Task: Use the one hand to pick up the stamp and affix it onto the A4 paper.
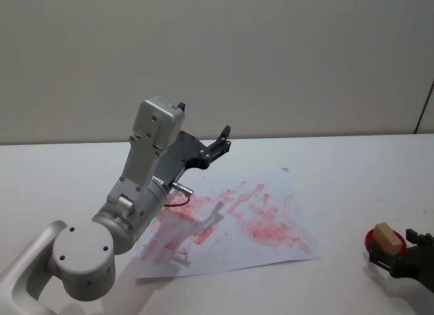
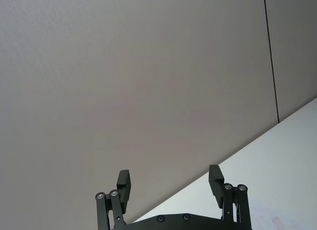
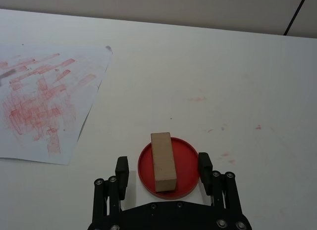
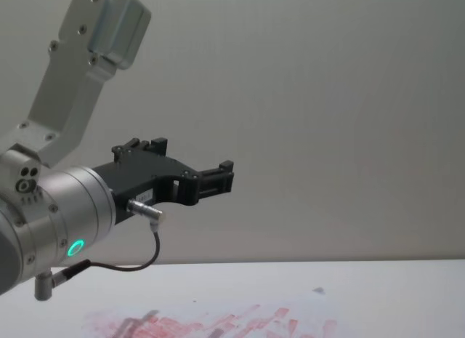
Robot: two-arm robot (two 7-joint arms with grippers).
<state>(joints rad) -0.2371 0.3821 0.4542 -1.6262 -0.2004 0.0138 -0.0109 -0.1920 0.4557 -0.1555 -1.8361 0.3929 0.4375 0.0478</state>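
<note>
Two fingers [image 3: 122,166] of right end effector [image 3: 163,165] spread, flanking stamp [image 3: 163,161], untouched.

I see the stamp [image 3: 163,161] as plain matt wood on a smooth red plastic dish [image 3: 168,166]. Beside that dish, my right tool [image 3: 163,171] is matt black; the A4 paper [image 3: 47,104] lies thin, ink-smeared, on the smooth white counter [image 3: 213,67].

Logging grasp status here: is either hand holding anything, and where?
Nothing held. The right hand is open, straddling the light-brown wooden stamp on its red round pad. The left hand is open, raised.
</note>
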